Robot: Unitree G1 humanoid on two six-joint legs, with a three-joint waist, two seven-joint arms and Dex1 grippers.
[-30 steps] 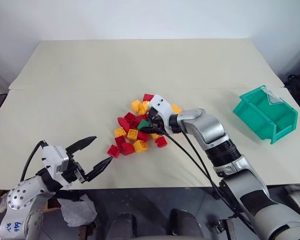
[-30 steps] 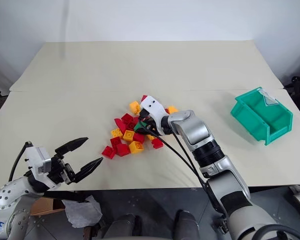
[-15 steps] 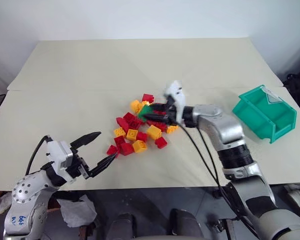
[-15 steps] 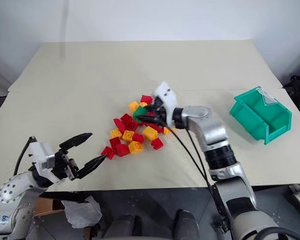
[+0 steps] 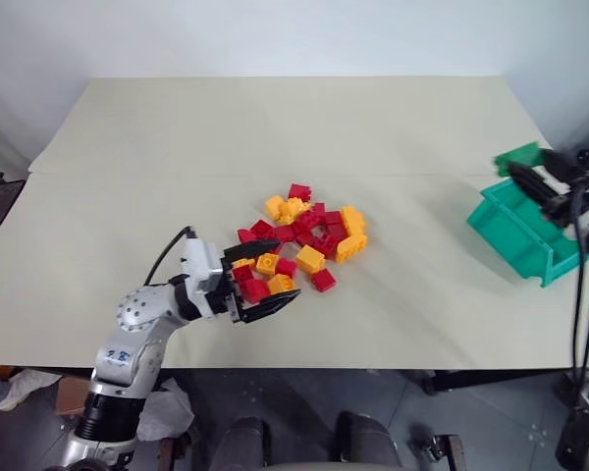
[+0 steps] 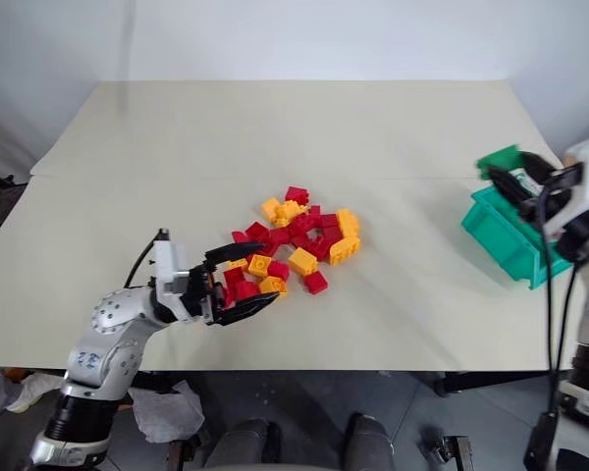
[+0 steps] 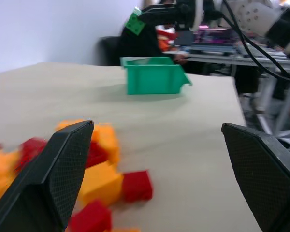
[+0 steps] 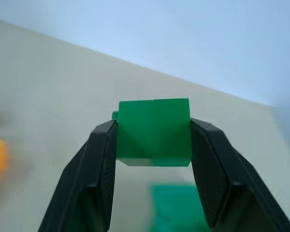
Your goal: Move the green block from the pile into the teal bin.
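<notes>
While the green block point(image 8: 153, 132) sat clamped between the two black fingers of the right tool point(image 8: 153, 145), we judged the task to be in its carrying step, with the pick from the pile point(image 5: 299, 238) done and the drop not yet made. At the right edge of the left eye view the block showed as a green patch at the fingertips, above and just to the upper left of the teal bin point(image 5: 518, 234), which stood on the table point(image 5: 275, 128) at the frame's right side, well apart from the heap of red and yellow-orange bricks in the middle. From the left wrist view we saw the same thing from across the table: the block held up in the air above the bin's back wall, not inside it. The right tool's fingers were closed onto the block's two sides, about half spread to fit its width. The left tool point(image 6: 238, 285) stood wide open and held nothing, its fingers flanking the near left edge of the pile at the lower left of centre. We reckoned the next move called for bringing the right tool squarely over the bin's open top, lowering it a little, and only then spreading the fingers, since a release from where it was might let the block fall on the rim or outside.
</notes>
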